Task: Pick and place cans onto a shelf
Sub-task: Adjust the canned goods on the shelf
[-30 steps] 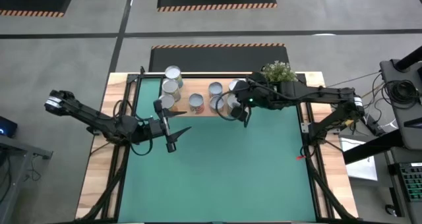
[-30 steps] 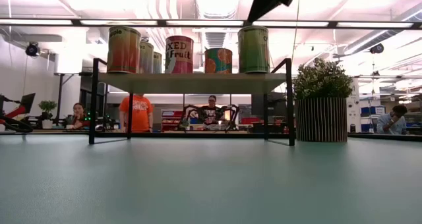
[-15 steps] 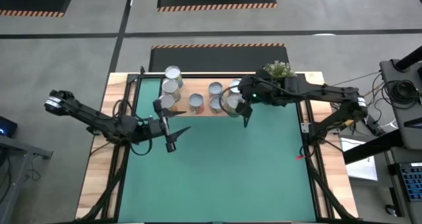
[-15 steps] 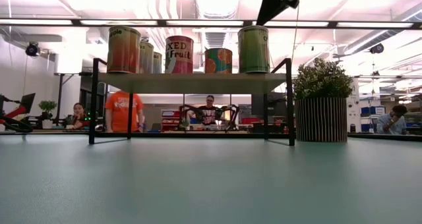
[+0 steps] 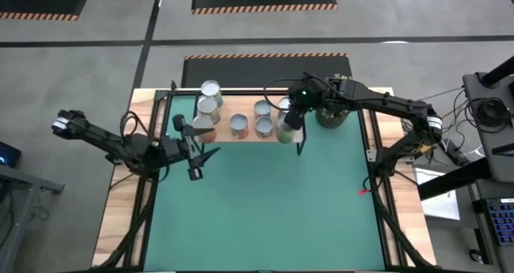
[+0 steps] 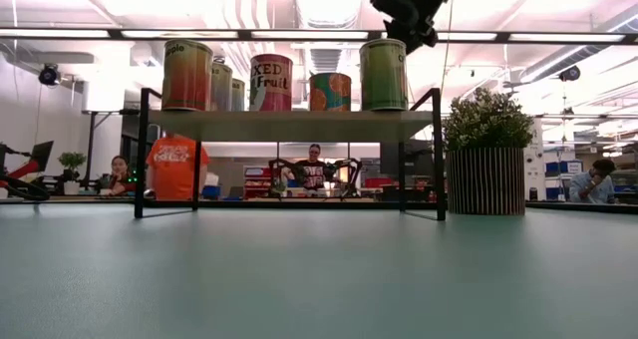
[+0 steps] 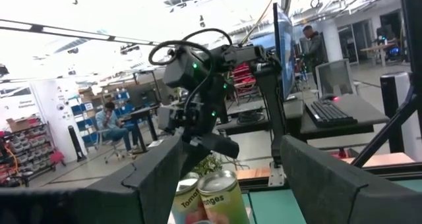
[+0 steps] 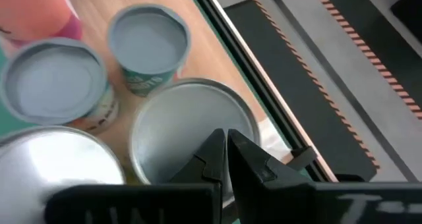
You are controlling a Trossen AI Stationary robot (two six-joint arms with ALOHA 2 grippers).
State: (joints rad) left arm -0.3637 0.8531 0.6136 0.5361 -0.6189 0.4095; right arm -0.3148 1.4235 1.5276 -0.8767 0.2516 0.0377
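Several cans (image 5: 238, 125) stand upright on the light-wood shelf (image 5: 222, 134) at the table's far edge; the low view shows them in a row (image 6: 271, 82) on the board (image 6: 289, 126). My right gripper (image 5: 291, 122) is shut and hovers just above the cans at the shelf's right end. Its fingertips (image 8: 224, 145) point slantwise down over one silvery can top (image 8: 188, 128). My left gripper (image 5: 202, 146) stands open, in the air near the shelf's left end. It has nothing between its fingers (image 7: 231, 155), which face the cans (image 7: 221, 197).
A potted green plant (image 6: 484, 150) stands right of the shelf, partly under my right arm (image 5: 361, 106). The green mat (image 5: 257, 209) stretches from the shelf to the near edge. The shelf's black legs (image 6: 439, 155) frame its ends. People are in the room beyond.
My right arm has swung toward the table's far edge, over the plant, and its shut gripper has sunk a little above the cans at the shelf's right end. My left gripper, still open, has drawn back toward the table's left edge and risen slightly.
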